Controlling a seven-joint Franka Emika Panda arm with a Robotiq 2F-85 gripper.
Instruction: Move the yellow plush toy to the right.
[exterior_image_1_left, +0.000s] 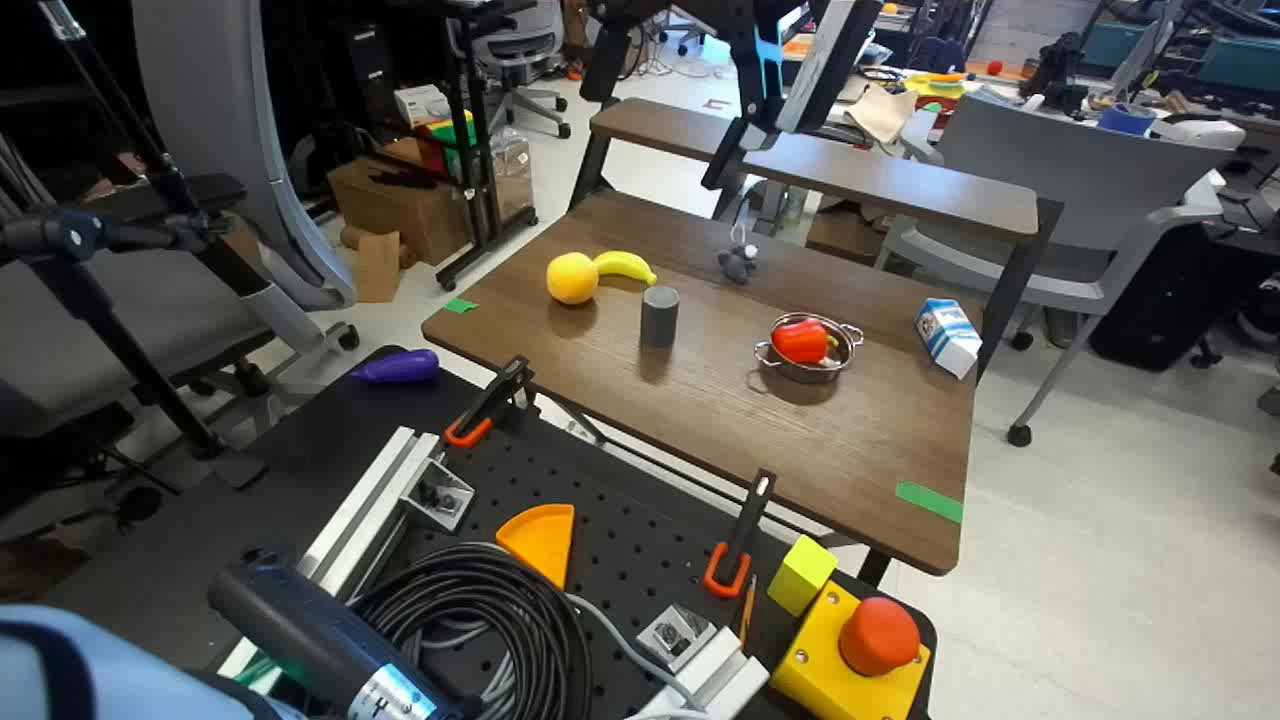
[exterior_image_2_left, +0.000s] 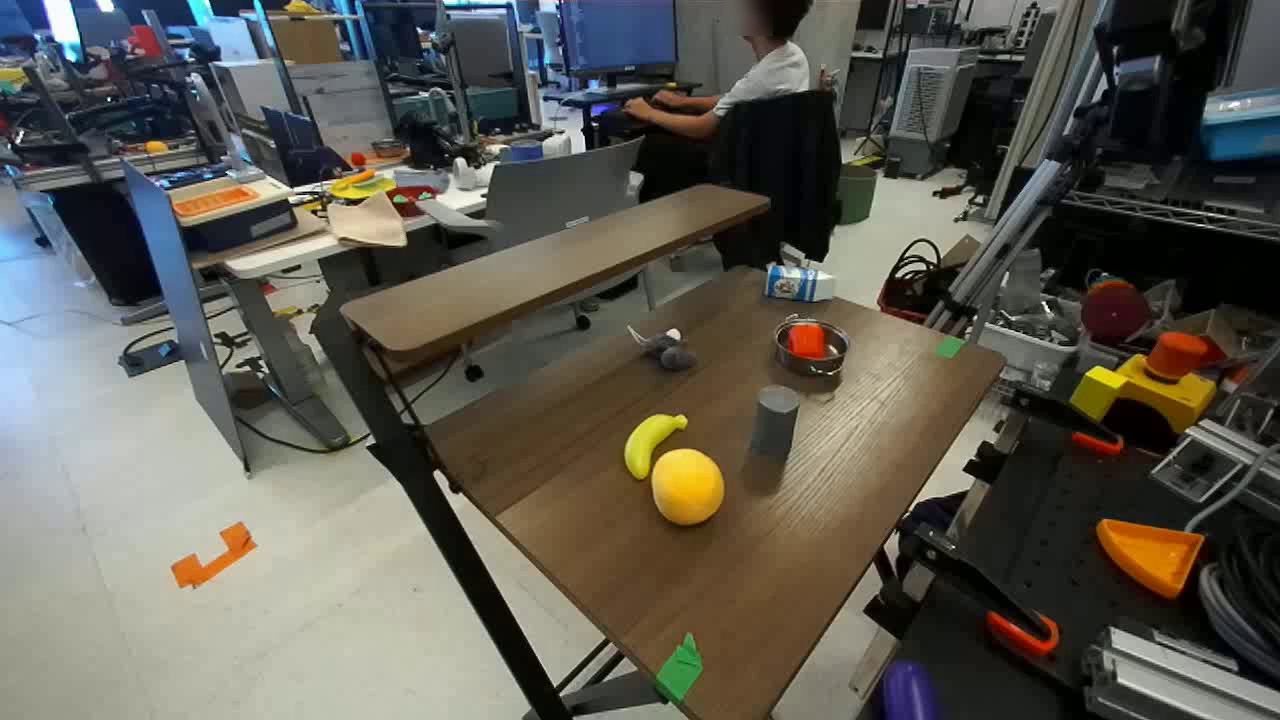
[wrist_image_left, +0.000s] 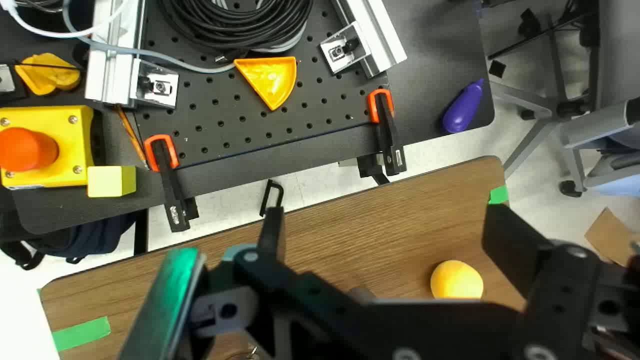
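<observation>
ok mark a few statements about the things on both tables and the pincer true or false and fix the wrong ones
1. The yellow plush toy rests on the wooden table beside the banana. True.
2. The pincer holds the yellow plush toy. False: the pincer stands open.
3. The red pepper sits in the metal pot. True.
4. The carton stands upright. False: the carton lies on its side.
5. The grey cylinder stands upright. True.
6. The purple eggplant lies in the metal pot. False: the purple eggplant lies on the black table.
</observation>
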